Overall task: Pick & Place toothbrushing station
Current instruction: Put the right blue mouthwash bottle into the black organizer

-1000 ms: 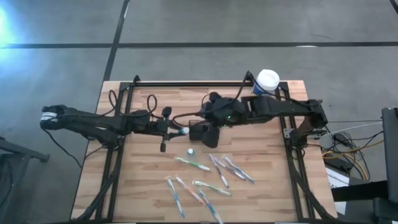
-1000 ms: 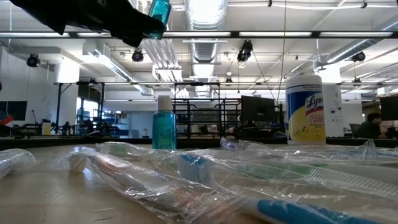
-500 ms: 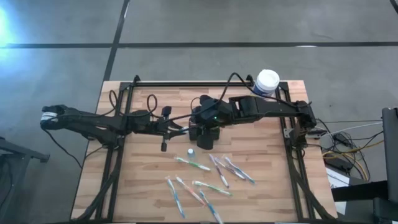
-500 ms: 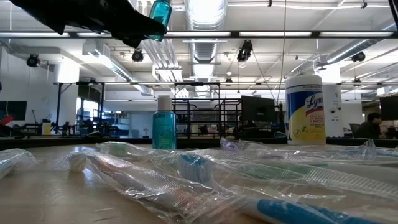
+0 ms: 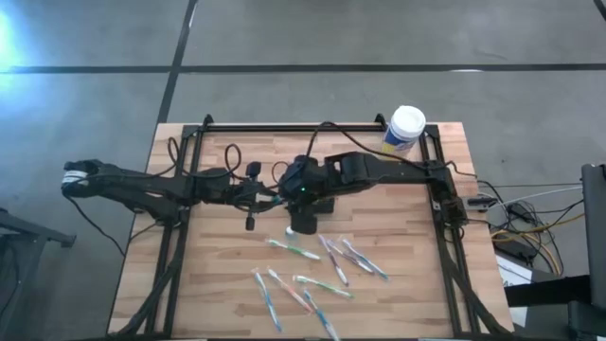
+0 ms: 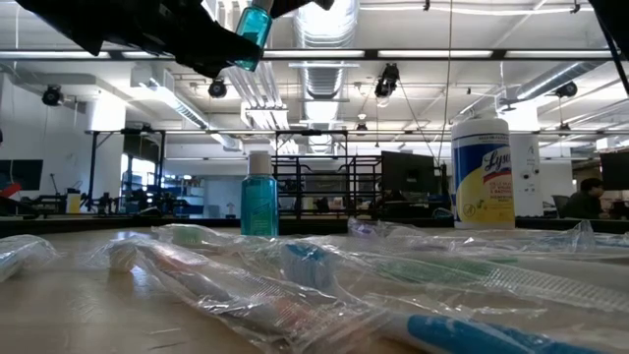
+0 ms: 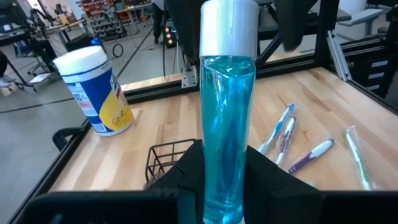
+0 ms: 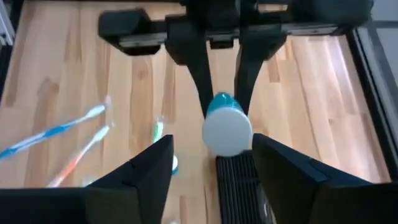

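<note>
Station (image 7: pixel 169 160) sits on the table beyond the left gripper (image 7: pixel 224 171), which is pinching a blue bottle (image 7: pixel 225 130). Right gripper (image 8: pixel 211 163) is spread wide around its cap (image 8: pixel 227 130), so I'd line up before squeezing.

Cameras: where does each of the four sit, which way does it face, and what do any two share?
High: overhead, straight down on the table; both arms show.
Low: table height, across wrapped toothbrushes into the room; a dark arm at top.
Left wrist: past the left tool, shut on a blue bottle, toward the wipes canister.
Right wrist: between the open right tool's fingers, facing that bottle's white cap.
Shared: both wrist views show the held bottle.
</note>
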`<state>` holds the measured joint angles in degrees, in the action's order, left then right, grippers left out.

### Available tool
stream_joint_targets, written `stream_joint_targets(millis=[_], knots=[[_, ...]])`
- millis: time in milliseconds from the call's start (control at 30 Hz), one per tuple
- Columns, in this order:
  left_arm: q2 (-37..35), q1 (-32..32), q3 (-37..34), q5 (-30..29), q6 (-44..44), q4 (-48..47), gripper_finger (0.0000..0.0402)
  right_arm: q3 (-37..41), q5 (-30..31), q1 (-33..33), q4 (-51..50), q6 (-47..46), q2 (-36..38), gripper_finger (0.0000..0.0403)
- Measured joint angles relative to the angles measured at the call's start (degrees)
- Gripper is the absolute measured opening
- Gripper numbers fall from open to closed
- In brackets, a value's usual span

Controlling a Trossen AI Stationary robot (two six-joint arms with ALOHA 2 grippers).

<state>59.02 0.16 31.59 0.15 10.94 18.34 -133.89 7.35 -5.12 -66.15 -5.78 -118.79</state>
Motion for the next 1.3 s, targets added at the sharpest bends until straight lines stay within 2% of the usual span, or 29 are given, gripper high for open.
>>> stream_joint_targets(millis=[167, 333, 833, 1300], knots=[[0.07, 0.13, 0.00, -0.10, 0.02, 0.03, 0.0062, -0.24, 0.18, 0.32, 1.02, -0.16, 0.96, 0.0249], [0.27, 0.13, 0.00, -0.10, 0.00, -0.11, 0.0062, -0.24, 0.07, 0.24, 1.50, 0.05, 1.40, 0.0247], [0.39, 0.13, 0.00, -0.11, -0.02, -0.21, 0.0062, 1.24, -0.08, 1.30, 2.70, 0.50, 0.44, 0.0182], [0.37, 0.17, -0.02, -0.24, -0.52, -0.65, 0.0062, 3.55, 0.13, 1.39, 5.07, 2.67, 0.44, 0.0099]])
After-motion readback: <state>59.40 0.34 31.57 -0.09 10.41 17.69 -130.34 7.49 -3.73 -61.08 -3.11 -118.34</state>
